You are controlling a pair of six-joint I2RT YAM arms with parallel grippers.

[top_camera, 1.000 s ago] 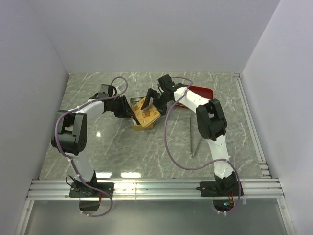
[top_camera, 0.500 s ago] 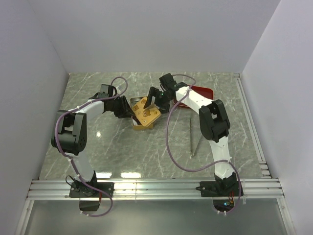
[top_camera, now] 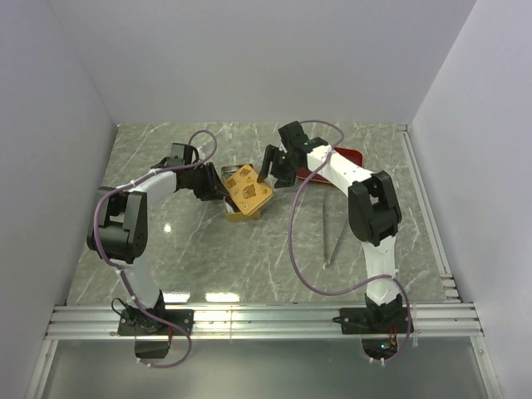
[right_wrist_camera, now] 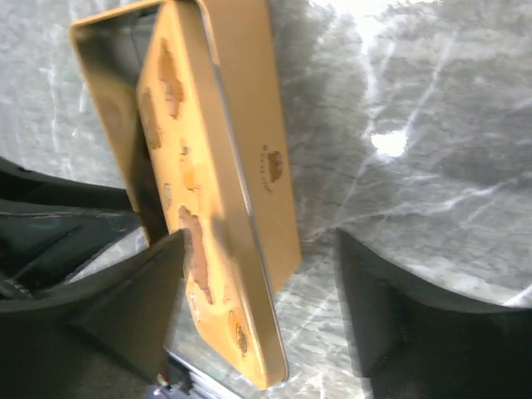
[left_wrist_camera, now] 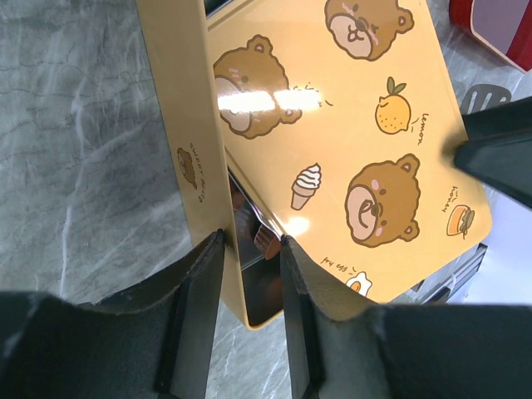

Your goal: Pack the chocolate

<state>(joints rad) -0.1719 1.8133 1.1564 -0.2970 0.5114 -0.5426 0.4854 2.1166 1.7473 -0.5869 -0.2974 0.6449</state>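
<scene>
The left gripper (left_wrist_camera: pixel 249 239) has its jaws part open astride the long side wall of the gold tin (left_wrist_camera: pixel 187 125), one finger outside the wall and one inside. The tin sits on the grey marbled worktop (top_camera: pixel 208 249), just past the middle. A yellow lid (left_wrist_camera: pixel 349 125) printed with bears, a lemon and an ice cream lies skewed over the tin, leaving a dark gap along that wall. In that gap, under the lid's edge, one small reddish-brown lump of chocolate (left_wrist_camera: pixel 266 238) shows inside the tin; any other pieces are hidden by the lid.

The right gripper (top_camera: pixel 273 165) is at 2 o'clock from the tin, its jaws spread wide on either side of the lid's far edge. I cannot tell whether either finger touches the lid.

A red tray (top_camera: pixel 341 156) lies at 3 o'clock from the right gripper, just beside it. Thin metal tongs (top_camera: pixel 332 237) lie at 4 o'clock from the tin, well apart.
</scene>
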